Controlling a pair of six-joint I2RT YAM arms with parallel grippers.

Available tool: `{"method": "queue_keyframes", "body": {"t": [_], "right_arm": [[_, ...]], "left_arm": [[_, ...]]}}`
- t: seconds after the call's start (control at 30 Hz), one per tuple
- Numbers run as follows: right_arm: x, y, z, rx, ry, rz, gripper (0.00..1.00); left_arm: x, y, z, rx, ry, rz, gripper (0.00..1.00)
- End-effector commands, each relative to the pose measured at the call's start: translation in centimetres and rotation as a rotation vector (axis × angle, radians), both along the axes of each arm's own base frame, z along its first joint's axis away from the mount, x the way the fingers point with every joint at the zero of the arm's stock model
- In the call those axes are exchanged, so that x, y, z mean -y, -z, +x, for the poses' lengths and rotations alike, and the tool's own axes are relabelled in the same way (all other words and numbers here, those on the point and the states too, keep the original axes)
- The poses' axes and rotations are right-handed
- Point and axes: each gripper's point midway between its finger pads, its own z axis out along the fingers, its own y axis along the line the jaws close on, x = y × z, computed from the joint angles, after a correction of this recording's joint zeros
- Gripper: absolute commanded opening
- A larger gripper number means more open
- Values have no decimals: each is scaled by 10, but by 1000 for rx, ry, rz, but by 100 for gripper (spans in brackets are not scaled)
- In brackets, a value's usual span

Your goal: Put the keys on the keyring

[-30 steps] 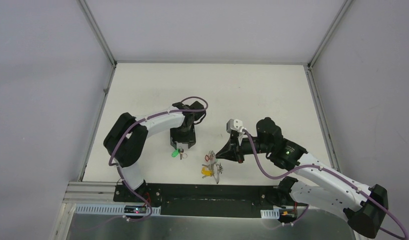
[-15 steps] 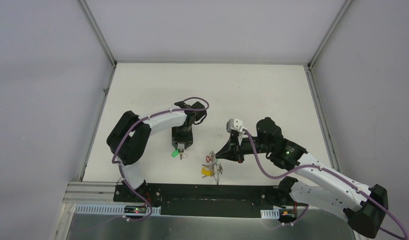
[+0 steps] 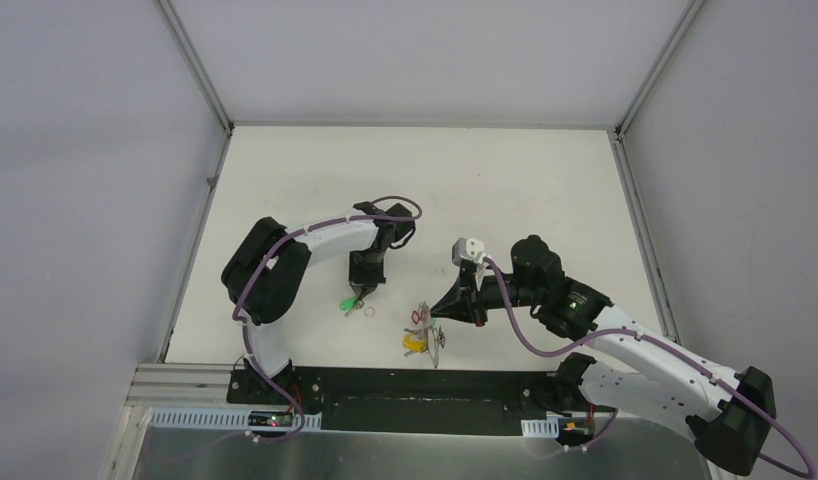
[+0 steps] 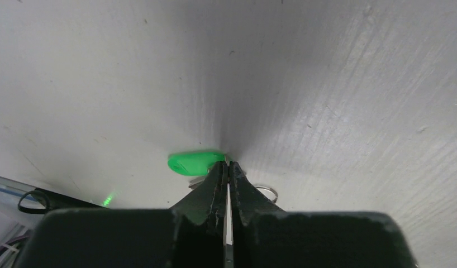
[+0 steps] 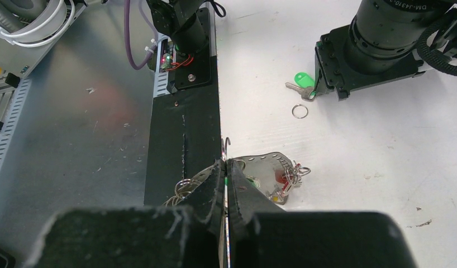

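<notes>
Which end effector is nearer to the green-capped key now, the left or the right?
Left. The left end effector has its tips right beside the green-capped key; the right end effector is farther off, closed on the keyring.

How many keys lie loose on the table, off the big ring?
1: the green-capped key at the tips of the left pincer; the right pincer holds the keyring. Another may hide beneath the left pincer.

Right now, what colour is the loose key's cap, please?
Bright green cap; left wrist view shows it best.
</notes>
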Motion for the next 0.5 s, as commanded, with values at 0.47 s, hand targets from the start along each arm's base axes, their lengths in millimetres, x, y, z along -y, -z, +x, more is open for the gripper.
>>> {"method": "queue_keyframes", "body": {"t": [0.47], "right_arm": [[-12, -34, 2, 63, -41, 90, 0]], "left_arm": [[-17, -123, 20, 346, 142, -113, 0]]}}
